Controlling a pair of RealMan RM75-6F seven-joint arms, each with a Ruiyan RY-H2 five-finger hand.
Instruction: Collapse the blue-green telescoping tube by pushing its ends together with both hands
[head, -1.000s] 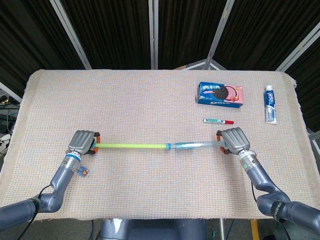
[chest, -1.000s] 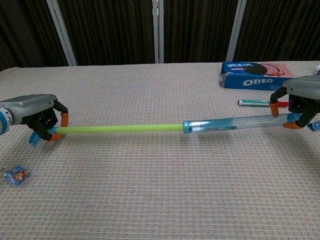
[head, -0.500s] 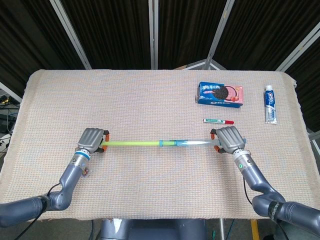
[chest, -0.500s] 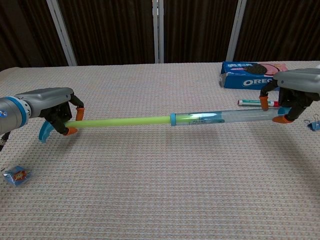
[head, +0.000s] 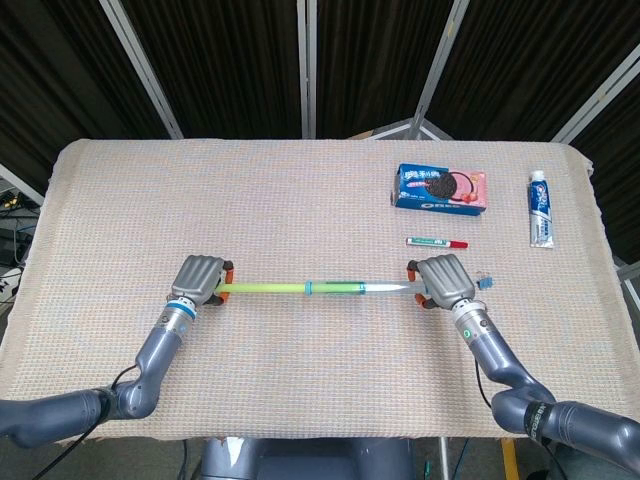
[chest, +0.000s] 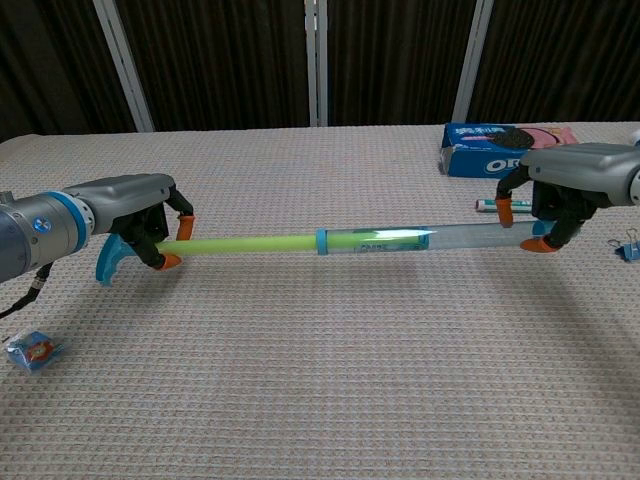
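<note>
- So, from the head view there is one telescoping tube (head: 315, 288) lying crosswise near the front middle of the table (head: 300, 200), held up between two hands.
- The left hand (head: 203, 278) has its fingers curled around the green end, and the right hand (head: 440, 280) grips the clear end.
- Further back on the right I count one blue cookie box (head: 441, 188), one toothpaste tube (head: 540, 209) and one marker pen (head: 437, 242), all well apart from the tube.
- One small blue clip (head: 485, 283) shows just beside the right hand.
- From the chest view, the same tube (chest: 340, 241) hangs just above the cloth, its blue collar (chest: 321, 241) left of centre.
- The left hand (chest: 140, 215) pinches the green rod with orange fingertips (chest: 187, 226) above and below; the right hand (chest: 560, 190) clamps the clear sleeve likewise.
- One small wrapped packet (chest: 32, 351) lies at the front left, and one binder clip (chest: 630, 246) at the right edge.
- Compared with a second ago, both hands have moved inward, the exposed green rod is much shorter, and the collar has slid left; the clip, then hidden at the right hand, now lies uncovered.
</note>
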